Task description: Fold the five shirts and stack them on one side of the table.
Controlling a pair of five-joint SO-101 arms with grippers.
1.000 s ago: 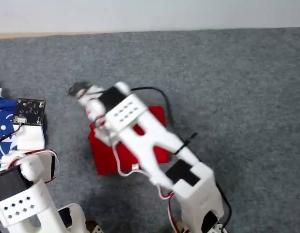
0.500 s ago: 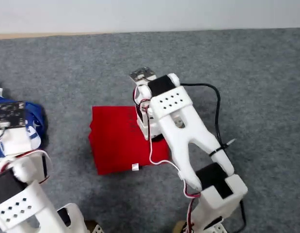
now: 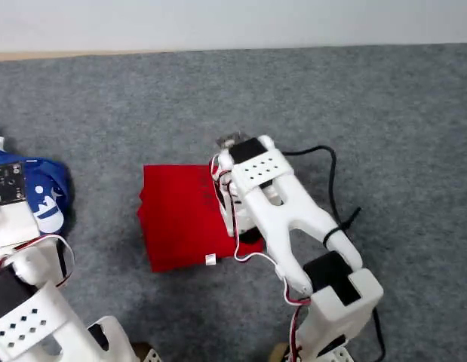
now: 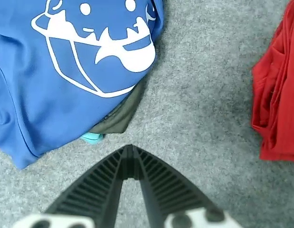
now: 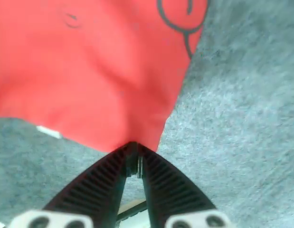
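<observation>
A folded red shirt (image 3: 180,219) lies flat on the grey carpet at the table's middle. My right gripper (image 5: 133,145) is shut, its tips at the edge of the red shirt (image 5: 90,71) on the side nearest the right arm (image 3: 271,196); whether cloth is pinched between them I cannot tell. A blue shirt with a white print (image 3: 44,192) lies at the far left on top of other garments. My left gripper (image 4: 130,149) is shut over bare carpet just beside the blue shirt (image 4: 66,71), with the red shirt (image 4: 277,95) farther off.
An olive garment (image 4: 119,116) and a teal one (image 4: 92,137) peek out from under the blue shirt. A black cable (image 3: 331,181) runs along the right arm. Open carpet (image 3: 384,113) spreads to the right and toward the far wall.
The right arm swung from the red shirt's far left corner back to its right edge and lowered there. The left arm shifted a little to the left.
</observation>
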